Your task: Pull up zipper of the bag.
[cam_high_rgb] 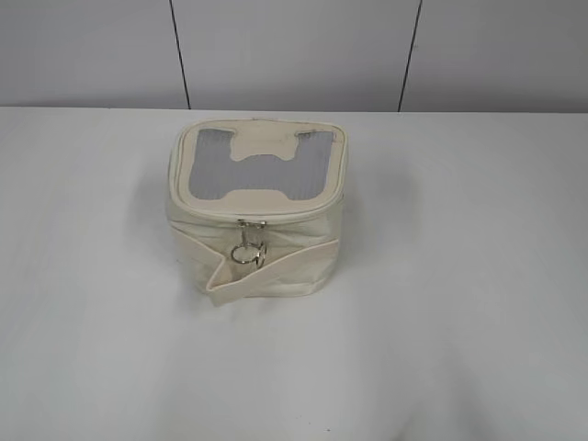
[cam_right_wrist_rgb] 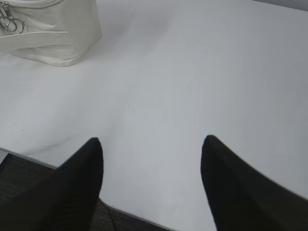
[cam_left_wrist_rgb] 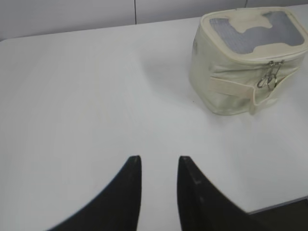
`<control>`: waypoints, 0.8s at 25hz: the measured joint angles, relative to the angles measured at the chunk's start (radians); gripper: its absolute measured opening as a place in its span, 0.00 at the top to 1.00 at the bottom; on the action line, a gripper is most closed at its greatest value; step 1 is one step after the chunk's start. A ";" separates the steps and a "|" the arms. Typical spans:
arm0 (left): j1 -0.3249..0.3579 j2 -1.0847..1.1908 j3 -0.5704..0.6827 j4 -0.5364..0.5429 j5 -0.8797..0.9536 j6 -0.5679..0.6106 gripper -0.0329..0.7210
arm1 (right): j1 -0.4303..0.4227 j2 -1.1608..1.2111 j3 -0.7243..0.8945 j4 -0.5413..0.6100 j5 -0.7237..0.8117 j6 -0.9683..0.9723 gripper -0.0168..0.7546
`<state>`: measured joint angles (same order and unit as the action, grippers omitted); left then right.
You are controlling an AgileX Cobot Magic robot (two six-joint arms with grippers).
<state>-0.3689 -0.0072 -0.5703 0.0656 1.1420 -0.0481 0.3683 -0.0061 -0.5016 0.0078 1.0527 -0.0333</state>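
Observation:
The cream bag (cam_high_rgb: 276,262) stands on the white table, its cream top with the grey mesh H panel facing up. The zipper slider with its silver ring pulls (cam_high_rgb: 248,248) hangs at the middle of the near side, below the top rim. In the left wrist view the bag (cam_left_wrist_rgb: 226,82) is far off at the upper right, with the ring pulls (cam_left_wrist_rgb: 269,79) on its side. My left gripper (cam_left_wrist_rgb: 159,161) is open and empty over bare table. My right gripper (cam_right_wrist_rgb: 151,142) is wide open and empty; the bag (cam_right_wrist_rgb: 57,33) lies at that view's upper left. Neither gripper shows in the exterior view.
The white table (cam_high_rgb: 459,322) reaches back to a pale panelled wall (cam_high_rgb: 294,50). The table's near edge (cam_right_wrist_rgb: 57,166) lies just under my right gripper, and also shows at the lower right of the left wrist view (cam_left_wrist_rgb: 279,204).

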 joint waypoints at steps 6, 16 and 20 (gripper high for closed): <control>0.000 0.000 0.031 -0.051 -0.079 0.034 0.69 | 0.000 0.000 0.003 -0.008 -0.002 0.010 0.32; 0.000 0.000 0.031 -0.055 -0.083 0.038 0.69 | 0.000 0.000 0.003 -0.008 -0.002 0.013 0.32; 0.001 0.000 0.031 -0.055 -0.083 0.038 0.69 | -0.001 0.000 0.004 -0.008 -0.003 0.013 0.32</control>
<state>-0.3677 -0.0072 -0.5390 0.0105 1.0588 -0.0106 0.3673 -0.0062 -0.4981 0.0000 1.0496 -0.0207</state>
